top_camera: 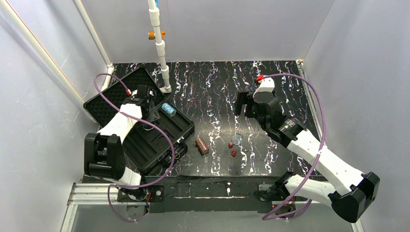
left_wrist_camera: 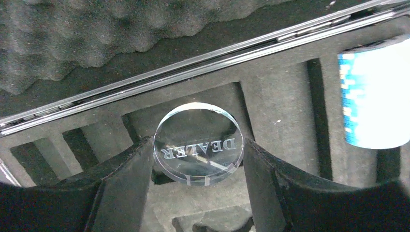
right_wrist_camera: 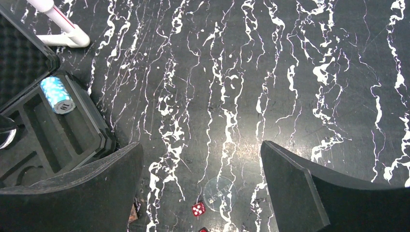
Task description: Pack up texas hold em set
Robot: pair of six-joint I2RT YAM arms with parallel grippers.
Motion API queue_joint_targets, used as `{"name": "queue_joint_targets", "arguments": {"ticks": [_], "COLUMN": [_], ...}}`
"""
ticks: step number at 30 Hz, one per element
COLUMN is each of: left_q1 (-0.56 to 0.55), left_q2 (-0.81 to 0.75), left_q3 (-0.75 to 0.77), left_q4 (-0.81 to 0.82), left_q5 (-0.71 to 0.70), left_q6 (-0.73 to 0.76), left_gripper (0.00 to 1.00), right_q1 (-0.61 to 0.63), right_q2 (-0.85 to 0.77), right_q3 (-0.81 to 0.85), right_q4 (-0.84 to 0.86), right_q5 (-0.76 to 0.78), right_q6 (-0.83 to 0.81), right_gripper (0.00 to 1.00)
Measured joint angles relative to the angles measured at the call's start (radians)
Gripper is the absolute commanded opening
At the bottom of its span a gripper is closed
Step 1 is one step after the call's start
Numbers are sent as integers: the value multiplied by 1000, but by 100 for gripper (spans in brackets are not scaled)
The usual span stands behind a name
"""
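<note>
Nearest the arm bases, on the black marbled table (top_camera: 212, 166), the brown chip stack (top_camera: 201, 145) lies on its side just off the right edge of the case (top_camera: 162, 140). It is not packed yet. A little to its right sit the two red dice (top_camera: 231, 144), close together, and just beyond them a clear disc (top_camera: 237, 139) lies flat on the table. The right wrist view shows that disc (right_wrist_camera: 218, 190) near its bottom edge, with a die (right_wrist_camera: 197, 209) beside it. The right gripper (right_wrist_camera: 200, 179) hangs above with its jaws spread wide and nothing between them. Over on the left, the case lies open with its foam tray facing up. The left gripper (left_wrist_camera: 198, 159) is clamped on the DEALER disc (left_wrist_camera: 198, 142), one finger (left_wrist_camera: 123, 179) on each side of its rim. It holds the disc flat over the slotted foam, close to the hinge rail. Farther along the tray, the blue-white chip stack (left_wrist_camera: 374, 94) lies on its side in a slot, already in. Beyond the hinge, the lid (top_camera: 109, 101) lies folded back toward the far left, its egg-crate foam lining showing. At the very back, a white pipe (top_camera: 162, 53) stands on the table just past the case's far corner.
</note>
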State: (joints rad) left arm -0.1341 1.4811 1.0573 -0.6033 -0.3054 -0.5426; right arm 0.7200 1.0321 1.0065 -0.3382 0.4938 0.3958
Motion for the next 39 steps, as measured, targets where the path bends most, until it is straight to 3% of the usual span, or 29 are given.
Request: {"name": "queue_joint_targets", "arguments": {"ticks": [32, 39], "left_q1": [30, 30], "left_q2": [29, 19], "left_q3": [-83, -99], "left_q4": [112, 133], "left_q5": [35, 37], "left_q6": [11, 11], "left_gripper": [0, 24], "right_q1": [0, 0], "right_q2": [2, 4], "right_q3": [-9, -23], "right_q4": [-2, -2], "right_q5": [0, -1], "right_q6": [3, 4], "right_gripper": [98, 98]}}
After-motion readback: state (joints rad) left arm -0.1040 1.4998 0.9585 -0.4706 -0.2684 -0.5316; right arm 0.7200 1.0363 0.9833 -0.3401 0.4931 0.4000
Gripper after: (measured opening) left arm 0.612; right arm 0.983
